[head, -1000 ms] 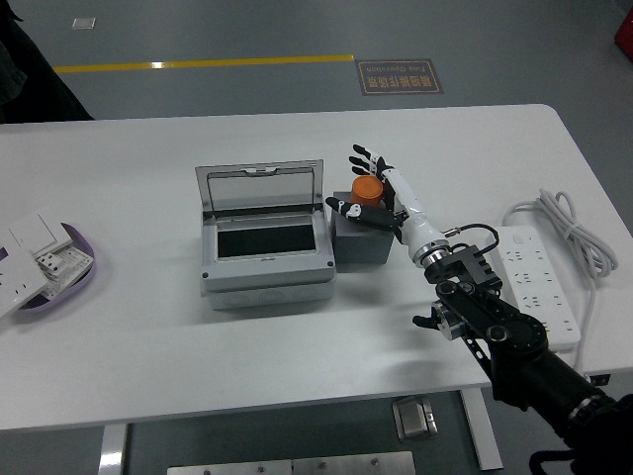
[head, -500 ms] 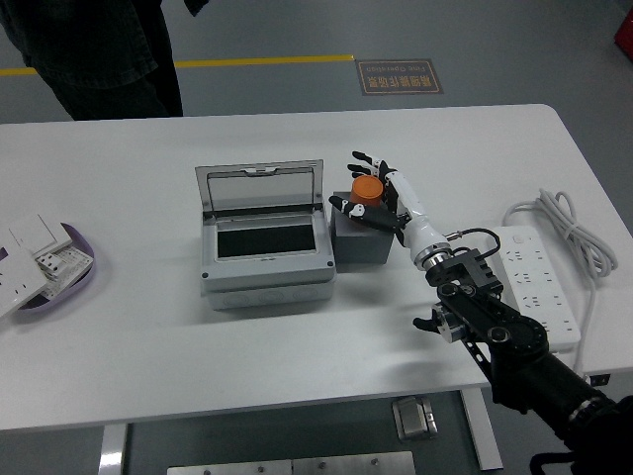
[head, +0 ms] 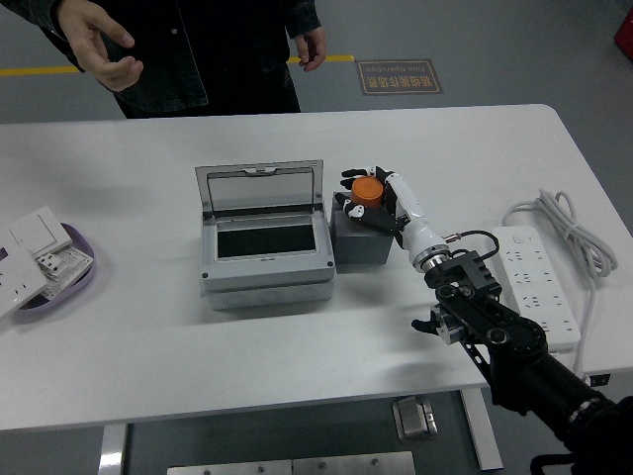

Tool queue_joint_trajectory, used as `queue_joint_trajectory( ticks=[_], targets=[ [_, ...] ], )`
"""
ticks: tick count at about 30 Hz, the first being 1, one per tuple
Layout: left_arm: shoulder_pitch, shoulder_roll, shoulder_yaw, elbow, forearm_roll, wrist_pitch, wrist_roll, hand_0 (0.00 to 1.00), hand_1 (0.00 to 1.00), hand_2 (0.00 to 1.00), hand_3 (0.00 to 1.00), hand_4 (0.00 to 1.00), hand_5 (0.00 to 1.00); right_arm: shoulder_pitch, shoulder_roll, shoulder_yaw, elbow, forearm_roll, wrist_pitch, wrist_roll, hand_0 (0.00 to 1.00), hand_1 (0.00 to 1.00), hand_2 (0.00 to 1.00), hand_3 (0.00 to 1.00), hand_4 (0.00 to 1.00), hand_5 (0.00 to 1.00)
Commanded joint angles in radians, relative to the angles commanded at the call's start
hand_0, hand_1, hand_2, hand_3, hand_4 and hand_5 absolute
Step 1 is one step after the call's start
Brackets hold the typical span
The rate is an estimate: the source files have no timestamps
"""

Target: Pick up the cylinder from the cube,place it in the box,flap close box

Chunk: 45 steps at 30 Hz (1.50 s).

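Observation:
An orange cylinder [head: 368, 190] stands on top of a dark grey cube [head: 360, 239] near the table's middle. A grey box [head: 263, 245] sits just left of the cube, its lid [head: 259, 187] standing open at the back. My right hand [head: 373, 194] reaches in from the lower right, and its fingers are curled around the cylinder, which still rests on the cube. The left arm is out of view.
A white power strip [head: 539, 282] with a coiled cable [head: 564, 224] lies at the right. A purple tray [head: 59, 275] with white switch plates sits at the left edge. A person [head: 198, 49] in dark clothes stands at the far side, hands raised off the table.
The person has stepped in from the upper left to behind the table. My right hand's fingers have closed in more tightly around the cylinder.

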Motion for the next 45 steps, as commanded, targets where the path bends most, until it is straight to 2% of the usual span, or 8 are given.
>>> queue_joint_trajectory(
  ticks=[2,13,14,19,20,37,38,45],
  targets=[
    [0.000,0.000,0.004,0.001,-0.004,0.000,-0.002,0.599,0.585,0.563,0.605,0.679,0.252,0.000,0.000,-0.001,0.000,0.001,0.000,-0.001,0.521,0.606,0.566,0.557,0.616,0.002],
    [0.000,0.000,0.027,0.005,-0.028,0.002,-0.013,0.600,0.584,0.563,0.606,0.678,0.251,-0.002,0.000,0.001,0.016,0.012,-0.008,-0.006,0.523,0.601,0.559,0.560,0.583,0.002],
    [-0.001,0.000,0.030,0.006,-0.031,0.002,-0.014,0.600,0.585,0.563,0.606,0.679,0.252,-0.003,0.000,0.002,0.019,0.014,-0.009,-0.005,0.628,0.619,0.548,0.562,0.400,0.002],
    [0.000,0.000,0.045,0.009,-0.047,0.002,-0.021,0.600,0.585,0.563,0.606,0.679,0.252,-0.006,0.000,0.008,0.043,0.028,-0.021,0.006,0.628,0.619,0.548,0.562,0.400,0.002],
    [0.000,-0.001,0.047,0.009,-0.049,0.003,-0.022,0.600,0.585,0.563,0.606,0.679,0.253,-0.007,0.000,0.008,0.049,0.030,-0.025,0.009,0.540,0.534,0.464,0.418,0.206,0.002],
    [0.005,-0.002,0.046,0.008,-0.050,0.004,-0.022,0.599,0.585,0.563,0.606,0.679,0.252,-0.041,0.000,-0.012,0.222,-0.042,-0.117,0.029,0.527,0.511,0.469,0.424,0.164,0.002],
    [0.004,-0.002,0.045,0.008,-0.049,0.004,-0.022,0.599,0.585,0.563,0.607,0.682,0.259,-0.041,0.000,-0.012,0.223,-0.047,-0.118,0.029,0.402,0.464,0.472,0.418,0.169,0.002],
    [0.006,-0.001,0.040,0.007,-0.042,0.003,-0.019,0.600,0.585,0.564,0.608,0.679,0.258,-0.034,-0.008,0.002,0.213,-0.066,-0.116,0.026,0.358,0.434,0.468,0.399,0.182,0.002]
  ],
)
